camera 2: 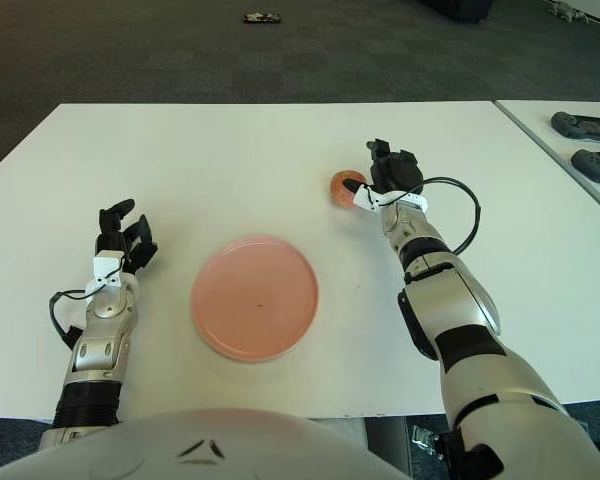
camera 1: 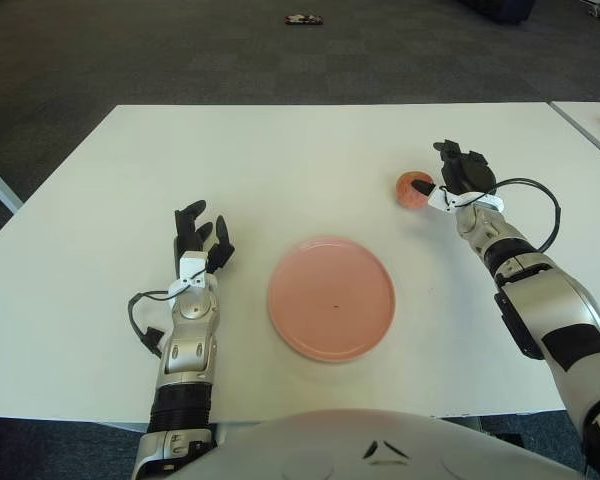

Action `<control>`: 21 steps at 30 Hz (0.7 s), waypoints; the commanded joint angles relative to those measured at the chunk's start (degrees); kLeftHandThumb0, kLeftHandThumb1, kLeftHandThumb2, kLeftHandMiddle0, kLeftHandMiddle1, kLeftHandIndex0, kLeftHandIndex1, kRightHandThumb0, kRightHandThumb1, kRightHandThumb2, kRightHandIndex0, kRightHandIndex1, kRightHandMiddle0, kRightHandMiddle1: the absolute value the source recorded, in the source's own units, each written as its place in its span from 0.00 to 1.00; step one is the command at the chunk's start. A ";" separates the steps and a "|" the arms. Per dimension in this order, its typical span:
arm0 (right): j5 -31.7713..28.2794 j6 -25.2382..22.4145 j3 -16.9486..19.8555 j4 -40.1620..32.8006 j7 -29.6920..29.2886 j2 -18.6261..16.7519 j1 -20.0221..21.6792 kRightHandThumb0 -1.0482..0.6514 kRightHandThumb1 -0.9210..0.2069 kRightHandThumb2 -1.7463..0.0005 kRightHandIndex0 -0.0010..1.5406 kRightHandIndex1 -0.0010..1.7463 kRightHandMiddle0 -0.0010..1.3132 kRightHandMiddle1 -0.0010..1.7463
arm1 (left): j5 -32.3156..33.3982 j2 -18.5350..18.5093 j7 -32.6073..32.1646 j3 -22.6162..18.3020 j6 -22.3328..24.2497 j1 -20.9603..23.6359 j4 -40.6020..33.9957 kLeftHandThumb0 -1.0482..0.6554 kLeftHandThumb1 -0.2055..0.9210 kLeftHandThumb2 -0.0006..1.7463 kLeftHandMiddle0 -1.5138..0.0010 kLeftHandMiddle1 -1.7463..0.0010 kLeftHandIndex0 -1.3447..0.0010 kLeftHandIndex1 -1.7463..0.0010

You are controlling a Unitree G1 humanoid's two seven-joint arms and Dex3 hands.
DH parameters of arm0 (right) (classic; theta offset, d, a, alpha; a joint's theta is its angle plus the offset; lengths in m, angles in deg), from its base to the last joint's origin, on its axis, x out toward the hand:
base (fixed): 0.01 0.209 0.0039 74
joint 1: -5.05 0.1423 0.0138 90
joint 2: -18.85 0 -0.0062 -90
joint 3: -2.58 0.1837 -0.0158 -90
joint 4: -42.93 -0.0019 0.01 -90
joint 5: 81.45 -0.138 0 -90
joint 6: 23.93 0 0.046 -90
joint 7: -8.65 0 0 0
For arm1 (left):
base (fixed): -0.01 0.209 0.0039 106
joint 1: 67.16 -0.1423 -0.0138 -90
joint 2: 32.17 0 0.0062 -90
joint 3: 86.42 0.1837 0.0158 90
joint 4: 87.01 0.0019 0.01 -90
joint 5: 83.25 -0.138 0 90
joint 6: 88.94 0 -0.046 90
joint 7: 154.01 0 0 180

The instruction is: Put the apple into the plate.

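Our right hand (camera 1: pixel 458 172) sits against the apple (camera 1: pixel 413 189), grip unclear; pink plate (camera 1: pixel 331 297) empty, lift and carry ahead.

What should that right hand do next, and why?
Probably close its fingers around the apple. The right hand sits just beside the apple without a clear grasp, and the pink plate lies nearer the robot, still without the apple. The left hand shows left of the plate.
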 commanded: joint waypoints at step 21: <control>0.48 1.36 -3.04 0.18 1.92 -3.04 -0.13 0.19 0.00 0.71 0.09 0.29 0.00 0.34 | 0.28 -0.83 0.20 -0.25 -0.11 0.42 0.64 0.21 1.00 0.45 0.81 0.69 1.00 0.47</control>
